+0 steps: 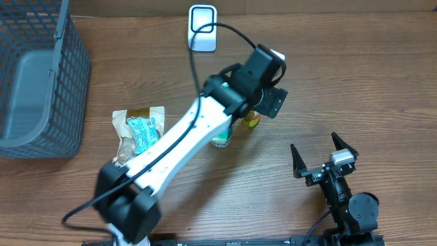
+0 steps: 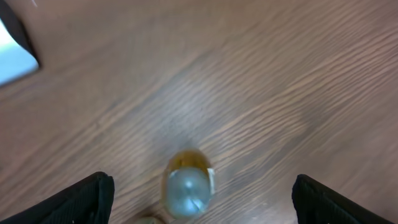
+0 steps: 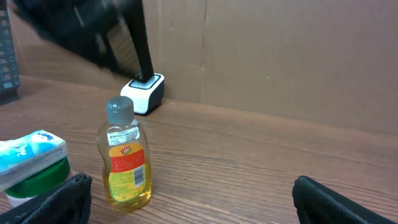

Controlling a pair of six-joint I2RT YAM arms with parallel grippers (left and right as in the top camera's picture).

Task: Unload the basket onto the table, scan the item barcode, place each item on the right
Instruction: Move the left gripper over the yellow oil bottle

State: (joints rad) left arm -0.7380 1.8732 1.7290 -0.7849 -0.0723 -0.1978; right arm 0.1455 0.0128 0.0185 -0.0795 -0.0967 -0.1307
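- The right gripper (image 1: 315, 149) is seen nearest the robot's base, low at the right of the table (image 1: 382, 82). Its jaws are spread wide and nothing is held between them.
- A snack bag (image 1: 139, 131) is laid flat on the wood to the left, partly covered by the white left arm (image 1: 184, 137).
- A green-lidded tub (image 3: 34, 180) is found just beside the bottle (image 3: 124, 163). A blue and white packet (image 3: 31, 152) is seen directly above its lid in the right wrist view.
- The bottle, filled with yellow liquid and capped in grey, is stood upright near the middle of the table.
- The left gripper (image 2: 208, 198) is hung above the bottle, its fingers (image 2: 90, 198) set wide apart on either side of the cap. The bottle is touched by neither, and nothing is gripped.
- The barcode scanner (image 1: 203, 27) is placed at the far edge, well apart from the bottle.
- A grey mesh basket (image 1: 41, 75) is set at the far left corner.
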